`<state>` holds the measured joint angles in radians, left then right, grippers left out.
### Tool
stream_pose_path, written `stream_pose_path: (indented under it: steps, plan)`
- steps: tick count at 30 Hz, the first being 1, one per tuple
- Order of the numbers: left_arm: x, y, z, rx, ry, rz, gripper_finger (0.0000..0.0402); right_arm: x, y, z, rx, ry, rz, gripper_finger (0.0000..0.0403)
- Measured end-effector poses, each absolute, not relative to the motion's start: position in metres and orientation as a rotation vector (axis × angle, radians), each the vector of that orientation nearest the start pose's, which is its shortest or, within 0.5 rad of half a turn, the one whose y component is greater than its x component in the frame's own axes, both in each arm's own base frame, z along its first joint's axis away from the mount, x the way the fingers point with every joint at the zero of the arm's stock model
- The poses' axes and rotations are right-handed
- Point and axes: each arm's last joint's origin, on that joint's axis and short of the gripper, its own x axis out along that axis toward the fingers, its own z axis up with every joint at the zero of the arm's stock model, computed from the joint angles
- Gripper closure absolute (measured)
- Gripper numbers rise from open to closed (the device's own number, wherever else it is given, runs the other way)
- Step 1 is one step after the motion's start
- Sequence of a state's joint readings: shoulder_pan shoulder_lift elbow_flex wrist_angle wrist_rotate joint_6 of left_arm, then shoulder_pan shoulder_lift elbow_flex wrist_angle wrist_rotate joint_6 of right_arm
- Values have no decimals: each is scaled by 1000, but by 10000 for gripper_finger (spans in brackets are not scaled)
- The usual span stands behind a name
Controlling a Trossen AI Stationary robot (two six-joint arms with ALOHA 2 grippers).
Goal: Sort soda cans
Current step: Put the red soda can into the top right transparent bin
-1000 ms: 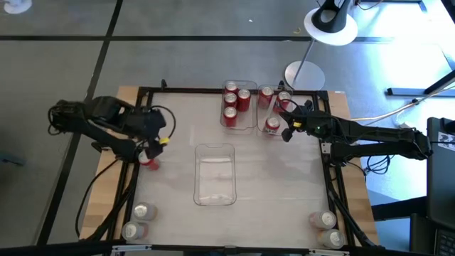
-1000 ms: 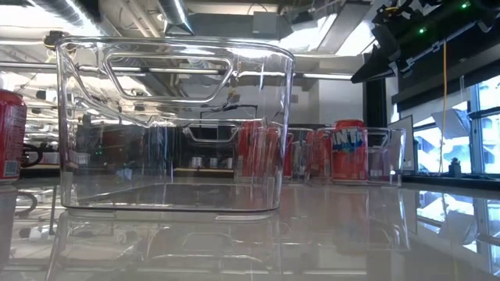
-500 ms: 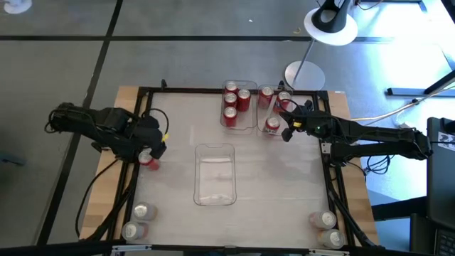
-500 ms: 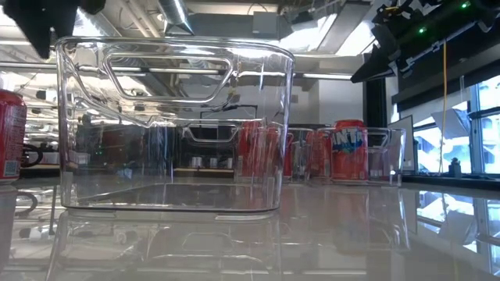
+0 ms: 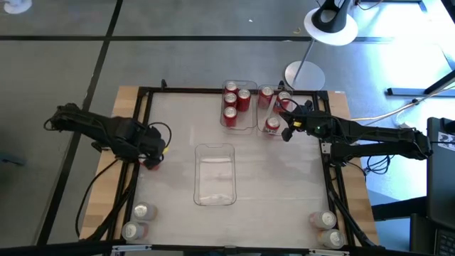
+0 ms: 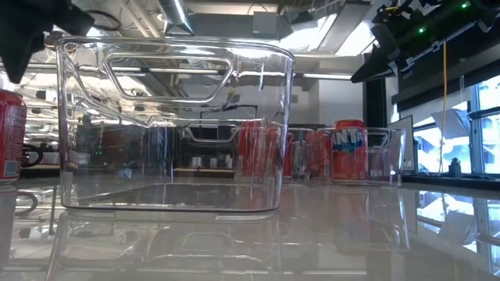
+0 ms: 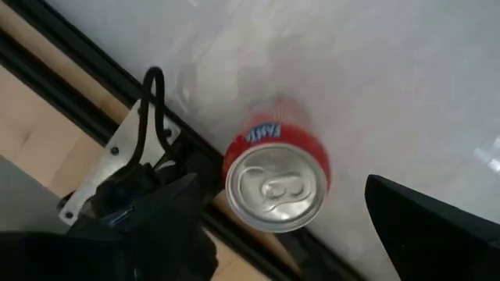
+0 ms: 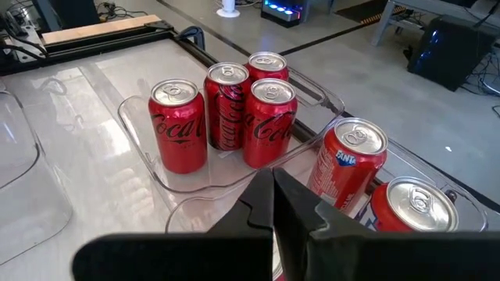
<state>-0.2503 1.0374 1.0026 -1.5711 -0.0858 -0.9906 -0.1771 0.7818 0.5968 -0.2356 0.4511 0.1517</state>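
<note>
At the table's left edge, the left gripper (image 7: 281,226) hangs with fingers spread either side of an upright red Fanta can (image 7: 277,183), not touching it. At centre stands an empty clear bin (image 5: 215,174). Right, the closed right gripper (image 8: 273,207) hovers beside binned cans (image 8: 226,113).

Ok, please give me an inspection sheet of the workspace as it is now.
Surface: white table, black frame.
Job's things: four cans in the far bin; more in the bin beside it; near bin empty; loose pairs at both near corners.
Clutter: nothing seen.
Grippers: left gripper open above a red can at the left edge; right gripper shut, near the far bins.
Cables: one on the floor, right.
Surroundings: lamp.
</note>
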Motion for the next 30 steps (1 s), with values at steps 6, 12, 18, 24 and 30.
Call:
stream_pose_path:
  steps: [6,12,18,24,30]
  plan:
    - [124,-30,271,-457,1535,601,53,167,-43,263,85,386,-649,402]
    - [124,-30,259,-437,1557,583,53,172,-44,259,83,412,-651,402]
    - [124,-31,244,-454,1593,554,53,178,-45,252,80,455,-653,402]
    - [125,-32,238,-467,1587,547,58,182,-45,248,77,482,-653,402]
    - [127,-32,237,-465,1595,554,62,182,-45,247,76,485,-654,402]
